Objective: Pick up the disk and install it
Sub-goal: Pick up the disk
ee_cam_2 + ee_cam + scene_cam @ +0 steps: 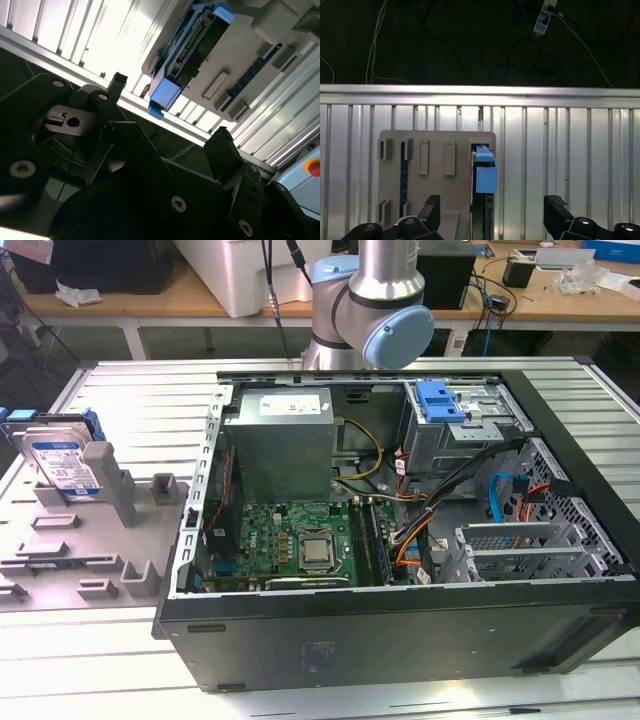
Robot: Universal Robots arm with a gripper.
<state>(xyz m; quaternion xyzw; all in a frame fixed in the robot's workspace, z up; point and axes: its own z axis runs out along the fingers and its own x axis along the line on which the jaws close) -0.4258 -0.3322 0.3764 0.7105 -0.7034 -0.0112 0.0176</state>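
Note:
The disk [62, 462] is a silver drive with a blue-and-white label in a blue carrier rail. It stands on edge against a grey post on the grey fixture plate [60, 550], at the exterior view's left. Both wrist views look down on it edge-on, its blue rail end [484, 176] and dark side [192, 45] showing. My gripper [493, 202] is open, its two black fingers spread wide above the plate with nothing between them. In the second wrist view the gripper [170, 109] hangs over the table edge, well apart from the disk. The arm [375, 300] rises behind the case.
An open computer case [400, 640] lies on the ribbed metal table [140, 390], holding a motherboard [290, 540], a grey power supply box [278, 440] and a blue bracket [440, 400] at the drive bay. Beyond the table edge [480, 92], cables lie on dark floor.

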